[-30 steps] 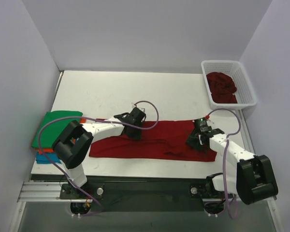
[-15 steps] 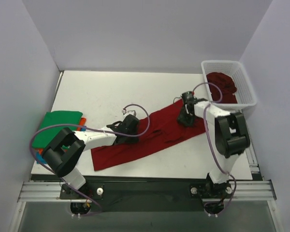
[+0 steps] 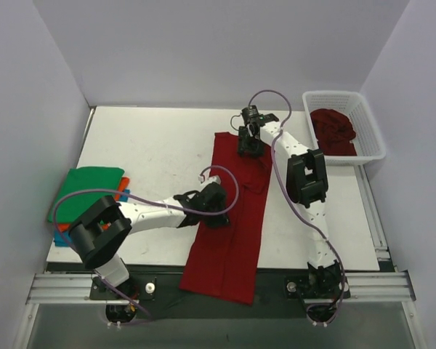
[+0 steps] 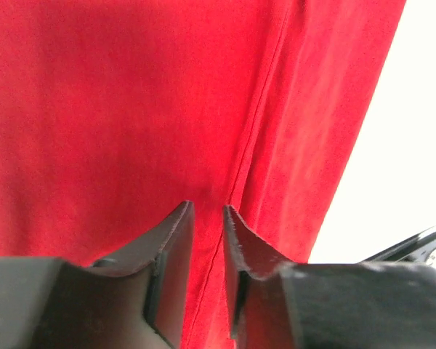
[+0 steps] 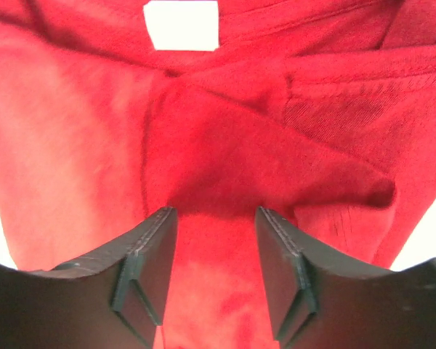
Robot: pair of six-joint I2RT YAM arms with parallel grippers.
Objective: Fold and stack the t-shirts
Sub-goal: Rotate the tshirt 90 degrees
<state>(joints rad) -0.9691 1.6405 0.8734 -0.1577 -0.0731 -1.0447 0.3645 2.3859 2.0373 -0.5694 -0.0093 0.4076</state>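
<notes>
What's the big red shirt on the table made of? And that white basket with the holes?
The dark red short-sleeved shirt looks like soft knit cloth, maybe cotton: it is matte, creases easily and shows stitched seams. The white mesh basket looks like hard moulded plastic, with stiff, even lattice walls.

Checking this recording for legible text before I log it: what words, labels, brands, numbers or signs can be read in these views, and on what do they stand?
No text can be read in any view.
White neck label on the dark red t-shirt: looks blank in the right wrist view, no print visible.
White mesh basket and stack of folded t-shirts: no markings visible in the top view.
</notes>
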